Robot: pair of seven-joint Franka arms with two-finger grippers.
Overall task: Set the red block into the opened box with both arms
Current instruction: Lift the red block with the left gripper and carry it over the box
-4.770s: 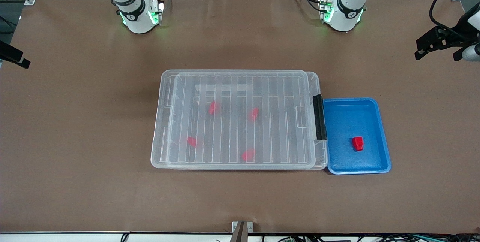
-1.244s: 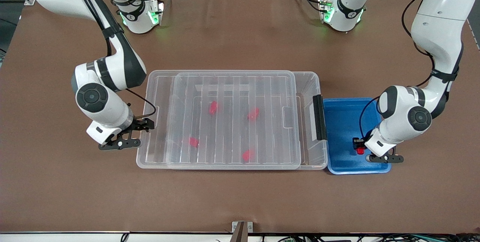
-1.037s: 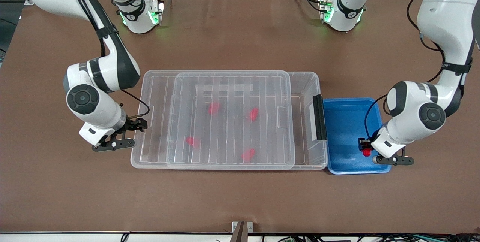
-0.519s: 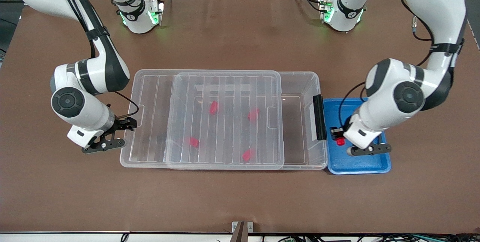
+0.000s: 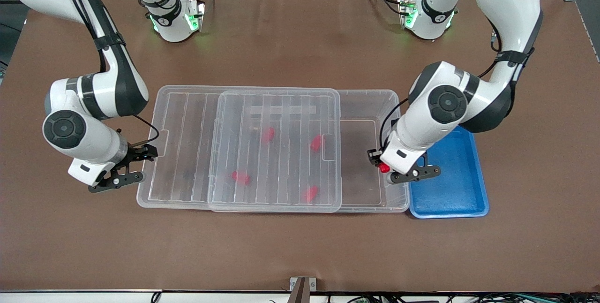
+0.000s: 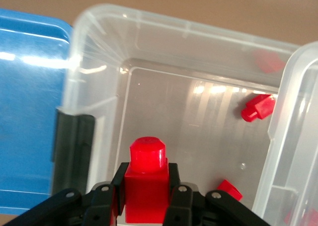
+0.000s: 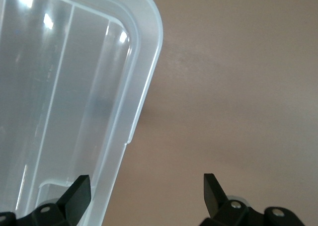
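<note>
A large clear box (image 5: 370, 106) lies at mid-table, its ribbed lid (image 5: 274, 148) slid toward the right arm's end so that the portion at the left arm's end is uncovered. The black latch bar (image 6: 73, 151) at that end is largely hidden in the front view by the left arm, but shows in the left wrist view. The left gripper (image 5: 382, 164) is held over the uncovered part of the box, its fingers clamped on the red block (image 6: 146, 186), whose narrower stepped end points away from the wrist; the lower edge of the block shows just above the bottom of the left wrist view. Four small red pieces (image 5: 267, 134) lie in the box, blurred beneath the lid. A blue tray (image 5: 457, 190) touches the box at the left arm's end and is partly covered by the left arm. The right gripper (image 5: 129, 167) is set at the lid's edge at the right arm's end, fingers spread wide, one finger (image 7: 74, 191) over the lid's rim; whether the lid is touched cannot be told.
</note>
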